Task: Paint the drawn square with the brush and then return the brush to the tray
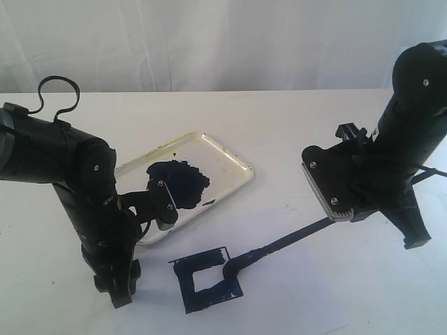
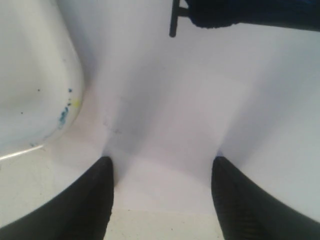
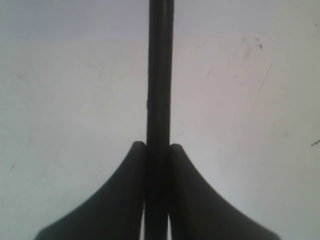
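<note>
Where the matte black arm bends down at the left of the exterior view, the left gripper [image 2: 162, 192] stands released. Its two finely ribbed dark fingers [image 2: 95, 200] are spread wide over bare white surface and hold nothing. Just beside them curves a rounded corner of the tray [image 1: 227, 162]. This is a shallow, glossy white rectangle at left centre, with a yellowish stain on its upper-left rim. An irregular blue-black paint blob [image 1: 178, 180] lies inside it.

Below and to the right, at lower centre, lies the drawn square [image 1: 208, 280], tilted. Its border is thick with uneven dark paint, and its middle is blank white. The brush [image 1: 279, 244] is a thin, smooth, round black stick. Its dark tip rests on the square's right side, and the shaft slants up to the right. There the right gripper [image 3: 158, 148] is clenched on the shaft, its two curved black fingers pressed against either side. The square sits well apart from this gripper, to its lower left, joined to it only by the brush.
</note>
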`<state>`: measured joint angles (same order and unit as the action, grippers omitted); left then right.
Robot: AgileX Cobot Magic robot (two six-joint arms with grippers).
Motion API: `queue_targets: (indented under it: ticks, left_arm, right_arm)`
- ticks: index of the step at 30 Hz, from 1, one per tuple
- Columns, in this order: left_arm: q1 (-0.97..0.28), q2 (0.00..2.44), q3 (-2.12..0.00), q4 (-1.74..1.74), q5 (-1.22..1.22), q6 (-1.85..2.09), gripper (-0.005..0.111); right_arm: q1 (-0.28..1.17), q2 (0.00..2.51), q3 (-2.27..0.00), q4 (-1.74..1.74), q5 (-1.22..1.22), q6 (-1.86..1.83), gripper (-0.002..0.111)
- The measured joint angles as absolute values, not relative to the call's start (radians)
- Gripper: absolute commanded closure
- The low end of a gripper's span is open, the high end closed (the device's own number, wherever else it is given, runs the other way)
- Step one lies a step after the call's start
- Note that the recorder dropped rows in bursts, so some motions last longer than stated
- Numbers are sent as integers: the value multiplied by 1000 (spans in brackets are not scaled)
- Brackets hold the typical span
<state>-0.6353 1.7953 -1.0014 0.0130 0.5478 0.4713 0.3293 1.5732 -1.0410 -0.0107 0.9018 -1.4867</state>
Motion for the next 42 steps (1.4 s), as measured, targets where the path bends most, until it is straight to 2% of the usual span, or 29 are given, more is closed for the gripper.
queue_targets:
  ticks: [42]
  left_arm:
    - [-635,1795,-1001,13,548,471,45]
  right_arm:
    - [329,1583,-1041,-20,808,-1484,108]
